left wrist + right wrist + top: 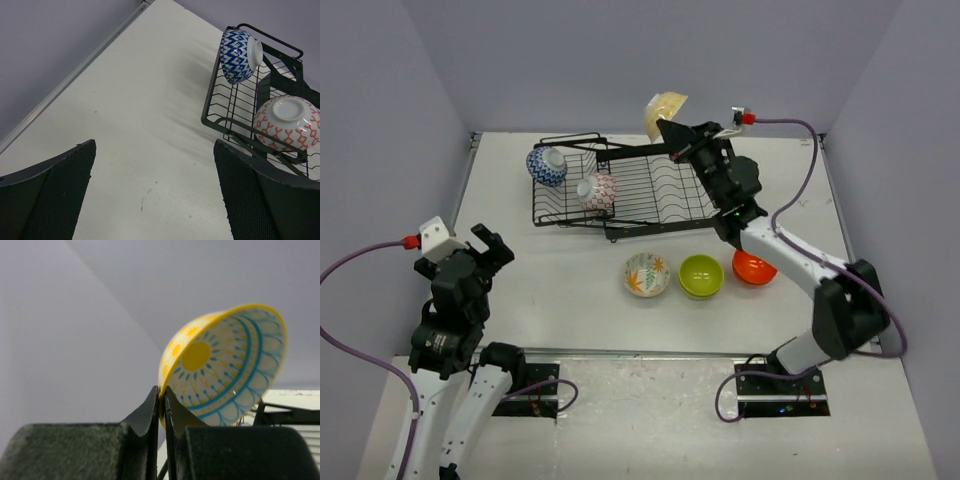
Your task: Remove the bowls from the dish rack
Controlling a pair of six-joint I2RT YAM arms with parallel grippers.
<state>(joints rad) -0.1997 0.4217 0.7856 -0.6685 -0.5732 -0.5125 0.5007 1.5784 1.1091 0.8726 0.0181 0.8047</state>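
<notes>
The right end effector (668,128) was clenched on the rim of the yellow-centred bowl (666,108), its two fingers pinched together over the bowl's edge, and held it tilted in the air above the far edge of the dish rack (640,190). In the right wrist view the bowl's inside showed a yellow disc ringed with blue lines. The rack stood at the far side of the counter (570,270). At its left end the blue-patterned bowl (547,165) leaned on its side against the wires, and the red-and-white bowl (598,191) sat just to the right of it and nearer, base showing. Near of the rack, three bowls stood upright in a row on the counter: a leaf-patterned bowl (647,274) on the left, the lime green bowl (701,275) in the middle and the orange bowl (753,267) on the right, partly behind the right arm. The left end effector (485,245) hung released and spread wide over the near left of the counter, well apart from the rack, grasping nothing.
</notes>
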